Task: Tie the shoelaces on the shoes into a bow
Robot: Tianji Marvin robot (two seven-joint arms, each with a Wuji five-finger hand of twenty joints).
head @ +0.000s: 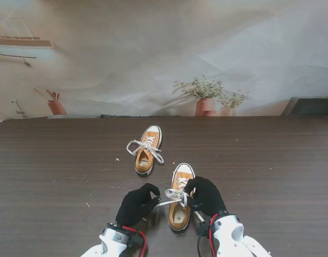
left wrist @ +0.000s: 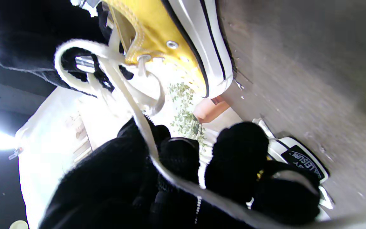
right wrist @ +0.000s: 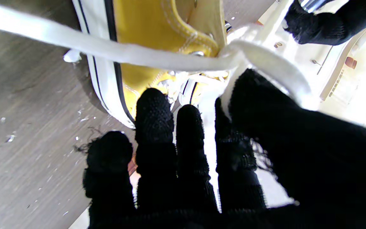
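Near shoe (head: 180,199): yellow canvas with white toe cap and sole, lay on the dark wood table (head: 271,160), toe pointing away from me; taken as the landmark here

Near shoe's lace (head: 174,196): white and flat, drawn up off the eyelets into a loop and a crossing over the tongue; one strand ran left from the shoe to the left hand

Left hand (head: 137,205): black-gloved, sat just left of the near shoe, fingers curled; in the left wrist view the lace (left wrist: 145,127) passed between its fingers (left wrist: 237,149), so it was gripping that strand

Right hand (head: 206,195): black-gloved, just right of the near shoe, touching its side; in the right wrist view the thumb (right wrist: 265,108) was pushed through a loop of lace (right wrist: 265,60), with a taut strand (right wrist: 84,44) running off across the shoe (right wrist: 157,41); the other fingers (right wrist: 154,114) were held straight and close together; could not tell whether the loop was pinched or only hooked

Far shoe (head: 148,150): same make, farther from me than the near shoe and slightly to its left, well apart from it; its lace (head: 145,145) lay tied in a bow, reaching out to both sides

Backdrop (head: 169,59): pale cloth printed with potted plants (head: 207,96), hung beyond the table's far edge, behind the near shoe

Table surface: small pale specks scattered around the near shoe
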